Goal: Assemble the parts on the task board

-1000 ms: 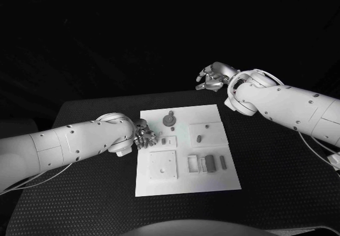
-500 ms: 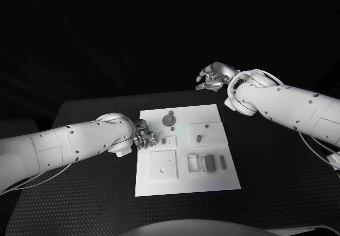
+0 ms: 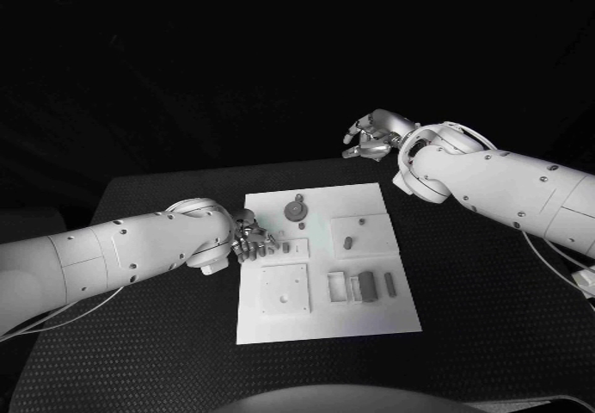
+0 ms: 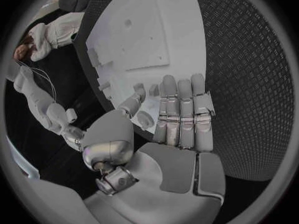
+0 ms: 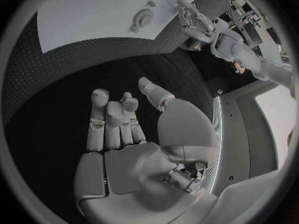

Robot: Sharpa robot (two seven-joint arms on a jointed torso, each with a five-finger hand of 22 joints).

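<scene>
Task board: we see the task board (image 3: 372,310) lying flat in the middle of the bench (image 3: 149,361), at the centre of the head view, with the parts spread over it.

Parts: a round part (image 3: 295,209) sits near the upper middle of the board; one small part (image 3: 350,242) lies on a raised square plate right of centre; a row of upright parts (image 3: 366,286) stands at lower right, beside another square plate (image 3: 284,288) at lower left. Another small part (image 3: 286,247) lies just beside the left hand.

Left hand: the left hand (image 3: 252,239) rests at the board's left edge in the head view, fingers (image 4: 181,109) straight and side by side, the thumb a little apart. We see nothing held in it.

Right hand: the right hand (image 3: 370,138) hangs above the far edge of the bench, upper right of the head view, well apart from the board. Its fingers (image 5: 112,117) are loosely spread and empty.

Progress: we judge the task to be at an early stage, since the parts look scattered rather than joined, though at this distance we cannot tell whether any piece already sits in its seat.

Left to do: picking up the parts and seating them; the small part nearest the left hand seems the likeliest first pick.
</scene>
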